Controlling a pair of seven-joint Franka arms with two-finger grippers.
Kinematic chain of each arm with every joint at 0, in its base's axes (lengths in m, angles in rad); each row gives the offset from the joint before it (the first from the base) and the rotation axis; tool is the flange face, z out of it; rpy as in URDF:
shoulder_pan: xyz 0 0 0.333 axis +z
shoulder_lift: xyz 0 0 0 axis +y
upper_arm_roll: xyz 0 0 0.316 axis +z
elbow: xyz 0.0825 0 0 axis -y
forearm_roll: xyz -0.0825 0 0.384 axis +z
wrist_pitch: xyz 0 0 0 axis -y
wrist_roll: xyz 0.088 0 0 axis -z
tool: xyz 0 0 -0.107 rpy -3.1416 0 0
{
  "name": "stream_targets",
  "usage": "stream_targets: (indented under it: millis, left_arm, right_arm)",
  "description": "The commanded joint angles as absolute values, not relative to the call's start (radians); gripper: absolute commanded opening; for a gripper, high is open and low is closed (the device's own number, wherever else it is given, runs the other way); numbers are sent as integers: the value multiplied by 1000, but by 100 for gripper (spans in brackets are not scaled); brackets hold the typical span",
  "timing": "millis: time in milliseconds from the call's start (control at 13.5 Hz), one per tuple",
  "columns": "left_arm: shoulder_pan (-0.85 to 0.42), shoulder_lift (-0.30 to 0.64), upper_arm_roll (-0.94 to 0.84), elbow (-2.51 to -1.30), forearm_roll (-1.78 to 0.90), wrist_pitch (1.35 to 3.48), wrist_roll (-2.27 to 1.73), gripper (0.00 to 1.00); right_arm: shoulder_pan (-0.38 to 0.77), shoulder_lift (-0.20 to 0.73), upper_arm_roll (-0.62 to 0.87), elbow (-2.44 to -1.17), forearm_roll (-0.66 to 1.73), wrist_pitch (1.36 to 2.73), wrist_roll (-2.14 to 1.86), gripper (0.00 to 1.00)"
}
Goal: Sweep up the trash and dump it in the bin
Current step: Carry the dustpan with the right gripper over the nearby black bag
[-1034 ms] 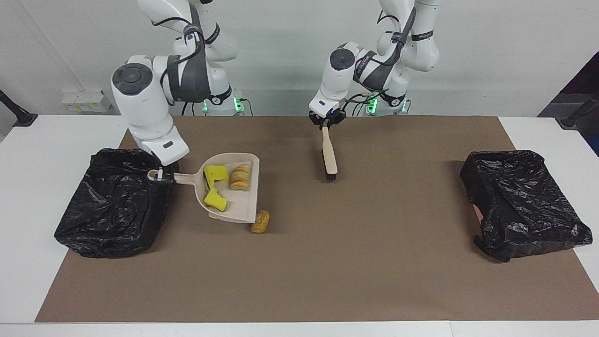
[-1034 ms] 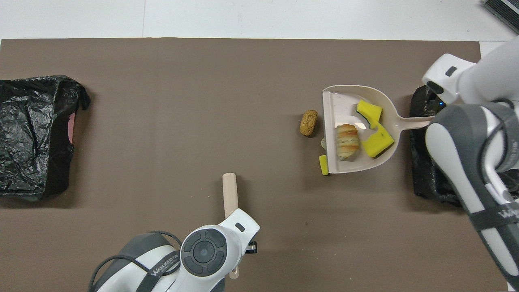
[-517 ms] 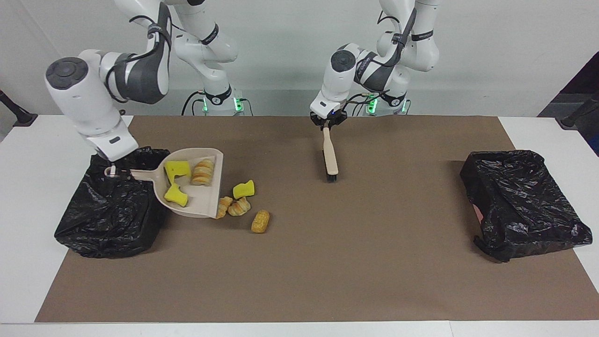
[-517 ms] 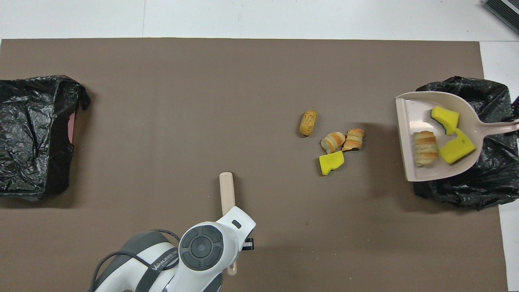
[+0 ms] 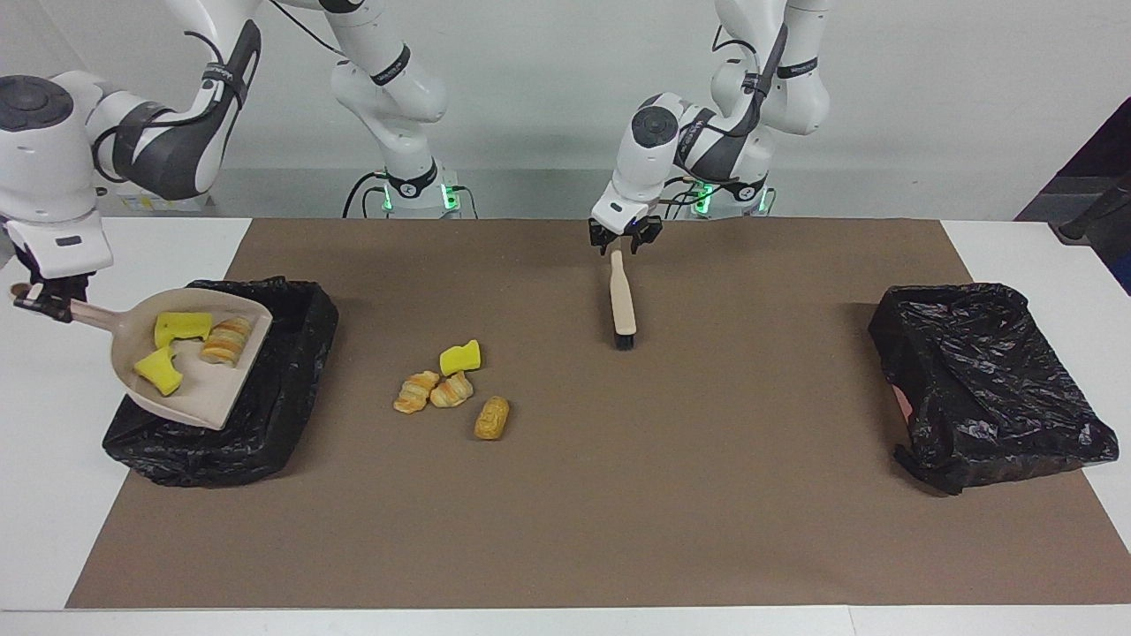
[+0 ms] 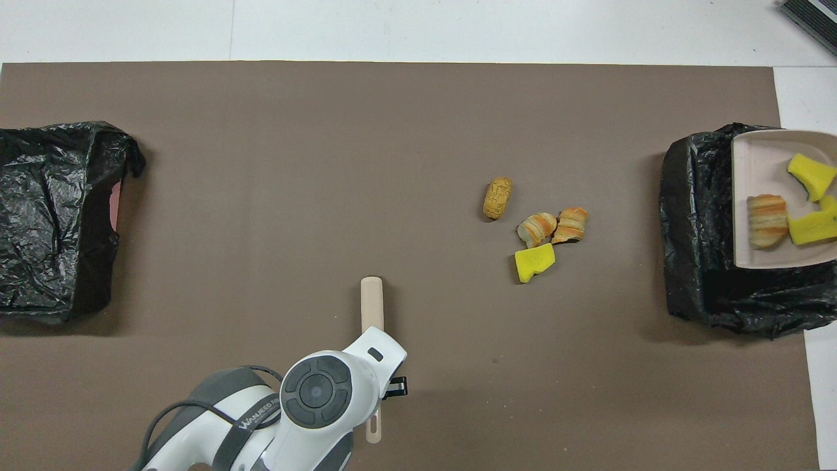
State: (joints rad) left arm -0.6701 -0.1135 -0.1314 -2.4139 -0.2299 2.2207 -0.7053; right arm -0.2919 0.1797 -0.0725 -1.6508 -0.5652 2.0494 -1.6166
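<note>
My right gripper (image 5: 40, 300) is shut on the handle of the beige dustpan (image 5: 190, 380), which hangs tilted over the black-bagged bin (image 5: 274, 389) at the right arm's end. In the pan lie two yellow sponge chunks (image 5: 181, 325) and a pastry (image 5: 225, 340). On the mat lies more trash: a yellow sponge chunk (image 5: 460, 357), two pastries (image 5: 433, 391) and a golden-brown piece (image 5: 491, 417). My left gripper (image 5: 625, 237) stands open just above the handle end of the brush (image 5: 623, 296), which rests on the mat.
A second black-bagged bin (image 5: 981, 380) sits at the left arm's end of the brown mat (image 5: 707, 495). White table (image 5: 1043, 247) borders the mat on both ends.
The right arm lifted the dustpan off the mat and carried it over the bin, leaving several pieces on the mat. The left gripper opened and let go of the brush handle.
</note>
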Motion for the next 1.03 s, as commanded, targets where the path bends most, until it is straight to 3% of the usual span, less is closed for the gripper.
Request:
stream_targets:
  millis: [0, 443, 960]
  left_arm:
    - [-568, -95, -132, -2373, -239, 2221, -677, 100]
    - [-327, -110, -129, -2260, -137, 2211, -567, 100]
    - [-103, -133, -127, -2082, -51, 1884, -261, 100]
  right_arm:
    - [-259, 172, -63, -1658, -705, 2036, -1493, 0]
    - [-157, 167, -66, -1657, -998, 1951, -1419, 0]
    - [-114, 160, -49, -1654, -1216, 1898, -1419, 0]
